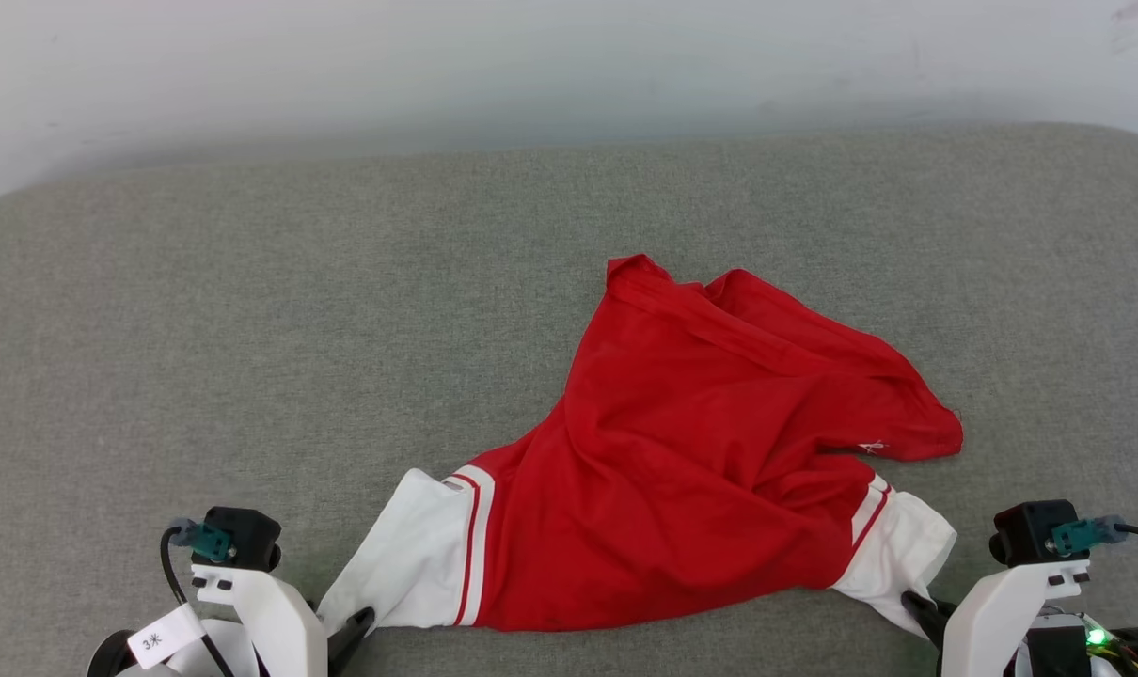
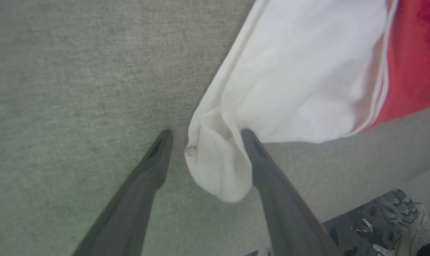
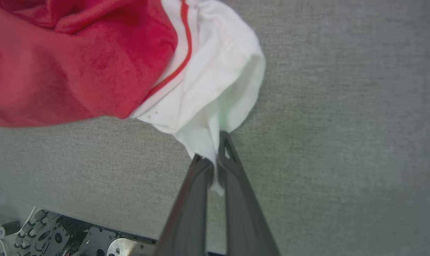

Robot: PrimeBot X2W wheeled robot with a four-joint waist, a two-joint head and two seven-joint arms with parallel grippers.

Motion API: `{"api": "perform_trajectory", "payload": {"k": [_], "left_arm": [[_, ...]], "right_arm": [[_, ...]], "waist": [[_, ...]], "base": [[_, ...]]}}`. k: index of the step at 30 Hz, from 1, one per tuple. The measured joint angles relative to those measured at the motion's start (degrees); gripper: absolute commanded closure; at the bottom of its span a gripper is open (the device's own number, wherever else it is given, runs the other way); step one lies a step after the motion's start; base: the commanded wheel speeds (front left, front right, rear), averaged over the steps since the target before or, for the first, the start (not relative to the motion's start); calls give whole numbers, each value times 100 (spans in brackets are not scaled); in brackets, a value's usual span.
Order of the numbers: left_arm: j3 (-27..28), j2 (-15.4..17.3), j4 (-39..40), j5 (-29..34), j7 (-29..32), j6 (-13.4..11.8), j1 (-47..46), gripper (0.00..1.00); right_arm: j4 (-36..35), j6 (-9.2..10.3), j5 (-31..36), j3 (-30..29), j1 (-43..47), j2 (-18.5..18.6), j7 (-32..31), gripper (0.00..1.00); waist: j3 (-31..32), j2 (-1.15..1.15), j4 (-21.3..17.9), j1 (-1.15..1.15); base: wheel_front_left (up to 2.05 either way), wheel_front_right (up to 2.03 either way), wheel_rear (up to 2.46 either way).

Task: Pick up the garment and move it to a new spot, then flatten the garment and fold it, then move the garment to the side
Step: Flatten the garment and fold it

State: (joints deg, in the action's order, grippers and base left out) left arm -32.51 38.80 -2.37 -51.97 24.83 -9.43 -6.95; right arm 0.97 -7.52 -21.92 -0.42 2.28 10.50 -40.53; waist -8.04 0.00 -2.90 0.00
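Observation:
The garment [image 1: 701, 470] lies rumpled on the grey padded surface, its red body bunched up and a white sleeve at each near corner. My left gripper [image 2: 204, 137] stands open with the tip of the left white sleeve [image 2: 218, 170] lying between its two fingers; in the head view it sits at the sleeve's near edge [image 1: 348, 630]. My right gripper [image 3: 211, 149] is shut on the edge of the right white sleeve [image 3: 215, 96], pinching a fold of the cloth; in the head view its dark finger [image 1: 922, 616] touches that sleeve's near corner.
The grey padded surface [image 1: 249, 329] stretches wide to the left and behind the garment, ending at a pale wall [image 1: 531, 66]. Below the surface's near edge, the robot's wheeled base [image 3: 41, 234] shows in both wrist views.

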Motion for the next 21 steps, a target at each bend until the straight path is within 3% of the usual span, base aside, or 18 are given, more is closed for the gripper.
{"api": "perform_trajectory", "payload": {"k": [6, 7, 8, 9, 16, 21], "left_arm": [[-171, -99, -449, -152, 516, 162, -282, 0], [-181, -107, -499, -207, 590, 200, -331, 31], [-194, -109, -535, -233, 639, 227, -369, 74], [-213, -107, -571, -229, 689, 253, -402, 100], [-261, -142, -582, -194, 583, 379, -426, 100], [-20, 62, -235, 211, -11, 155, -549, 100]], "right_arm": [[8, 0, -32, 19, -73, 0, 66, 100], [12, 0, -26, -5, -87, 4, 78, 100], [27, 0, -21, -16, -94, 11, 100, 100], [46, 0, -22, -16, -104, 10, 119, 100], [153, 0, 45, -93, -146, 113, 227, 100], [85, 0, 85, -231, -341, 238, 388, 100]], "waist": [[-193, 0, -99, 0], [-217, 0, -113, -1], [-233, 0, -123, -1], [-240, 0, -133, -1], [-106, 0, -117, -1], [172, 0, -39, -1]], "base": [[0, 0, 0], [0, 0, 0], [0, 0, 0], [0, 0, 0], [0, 0, 0], [0, 0, 0]]}}
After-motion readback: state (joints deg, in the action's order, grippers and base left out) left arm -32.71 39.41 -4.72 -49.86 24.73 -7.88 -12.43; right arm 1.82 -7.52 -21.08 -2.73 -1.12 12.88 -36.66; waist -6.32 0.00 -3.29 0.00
